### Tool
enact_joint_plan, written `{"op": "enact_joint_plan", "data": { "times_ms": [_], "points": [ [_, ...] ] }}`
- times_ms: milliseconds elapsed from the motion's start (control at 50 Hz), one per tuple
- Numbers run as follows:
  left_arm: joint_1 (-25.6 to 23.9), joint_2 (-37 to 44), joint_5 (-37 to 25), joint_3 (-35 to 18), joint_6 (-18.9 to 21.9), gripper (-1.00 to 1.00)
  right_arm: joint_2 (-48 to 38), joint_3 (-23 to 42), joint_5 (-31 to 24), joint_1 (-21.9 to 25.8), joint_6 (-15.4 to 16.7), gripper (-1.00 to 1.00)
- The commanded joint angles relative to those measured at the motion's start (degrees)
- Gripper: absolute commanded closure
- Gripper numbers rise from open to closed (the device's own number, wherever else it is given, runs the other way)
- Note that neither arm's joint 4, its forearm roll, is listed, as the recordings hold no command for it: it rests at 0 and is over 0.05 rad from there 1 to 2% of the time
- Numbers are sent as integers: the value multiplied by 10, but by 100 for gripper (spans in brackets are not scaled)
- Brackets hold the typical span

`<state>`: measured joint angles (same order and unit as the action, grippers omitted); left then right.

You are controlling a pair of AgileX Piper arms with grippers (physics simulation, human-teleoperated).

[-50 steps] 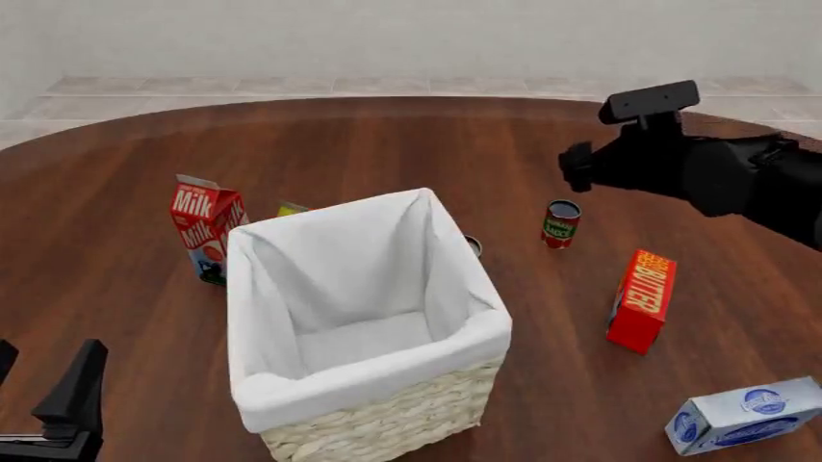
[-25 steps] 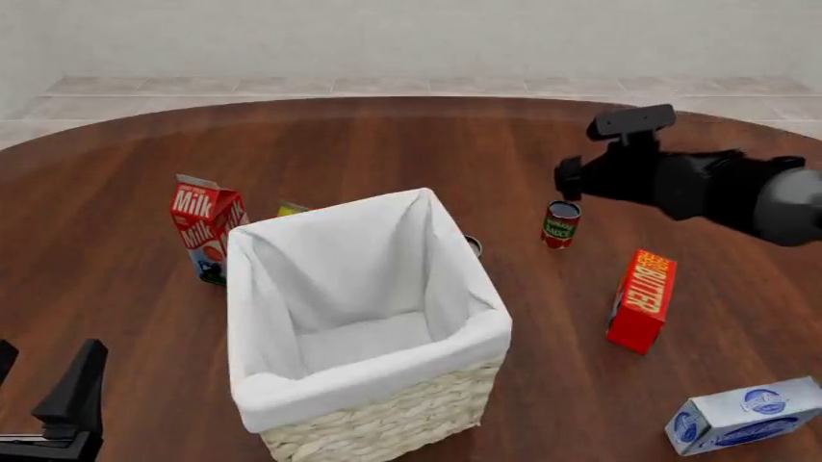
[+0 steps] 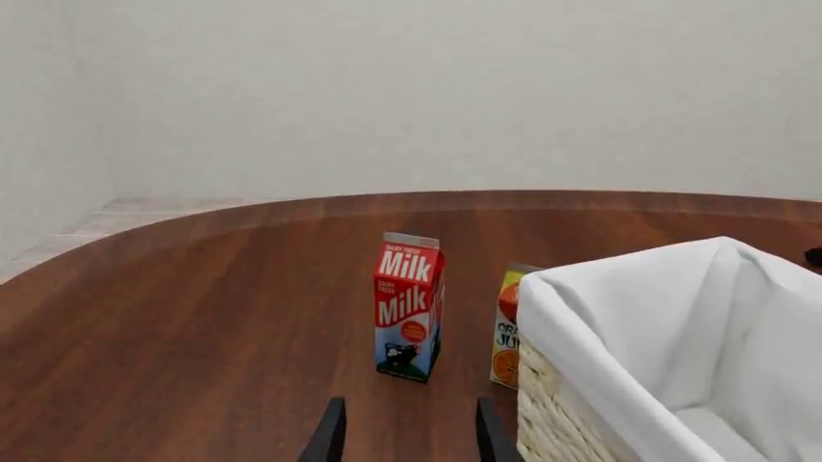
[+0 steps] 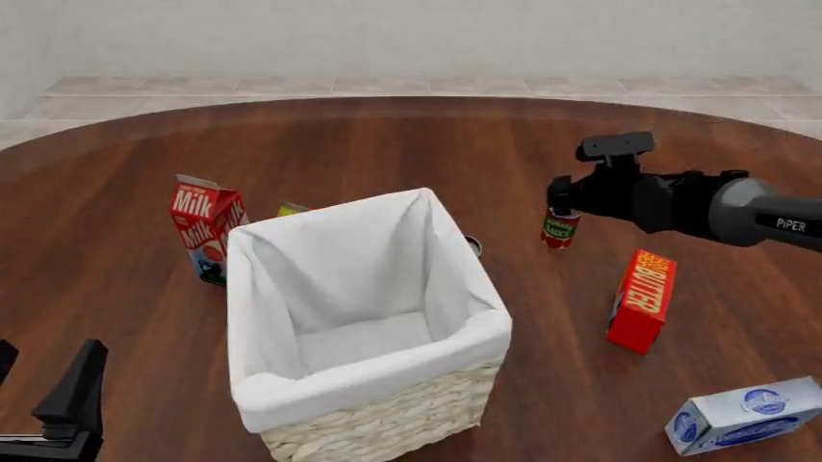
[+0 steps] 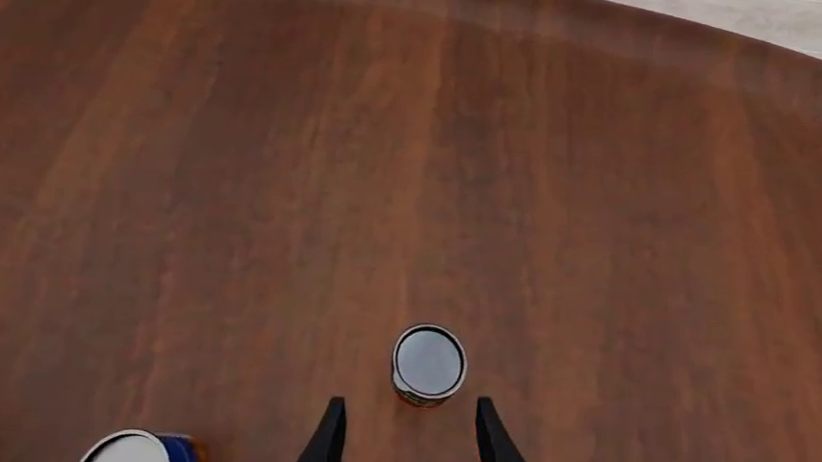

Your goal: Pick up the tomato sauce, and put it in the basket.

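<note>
I've got the right gripper (image 5: 404, 435) above the tomato sauce (image 4: 559, 229), fingers spread (left gripper (image 3: 404, 438) spread too, idle); basket (image 4: 385, 423) nearby.

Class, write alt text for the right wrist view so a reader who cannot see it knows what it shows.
Seen from above, the right hand, fingers open, hangs over a dark wooden table with the tomato sauce standing upright just beyond its fingertips, grey lid facing the camera. Part of another round can shows at the picture's edge.

Black right arm (image 4: 668, 200), white "PiPER" lettering, boxy camera on top; thin black tapered jaws.
</note>
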<state>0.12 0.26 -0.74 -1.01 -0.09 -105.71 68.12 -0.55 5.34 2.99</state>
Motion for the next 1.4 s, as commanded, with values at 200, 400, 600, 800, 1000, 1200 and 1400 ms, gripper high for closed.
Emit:
{"op": "enact_joint_plan", "data": {
  "times_ms": [200,400,600,800,1000,1200,1400],
  "points": [
    [0,-1,-1,0,1,-100,-69,28,27,-7,-13,-100],
    [0,-1,-1,0,1,-100,-92,41,31,-13,-13,-100],
    [0,-2,-1,0,1,-100,-120,57,36,-14,-14,-100],
    [0,-1,-1,0,1,-100,-150,72,39,-18,-13,-100],
    [0,-1,-1,0,1,-100,-175,79,45,-18,-12,-100],
    [0,-2,-1,0,1,-100,-201,86,50,-17,-12,-100],
    [0,-2,-1,0,1,-100,-211,91,50,-16,-13,-100]
  ]
}}
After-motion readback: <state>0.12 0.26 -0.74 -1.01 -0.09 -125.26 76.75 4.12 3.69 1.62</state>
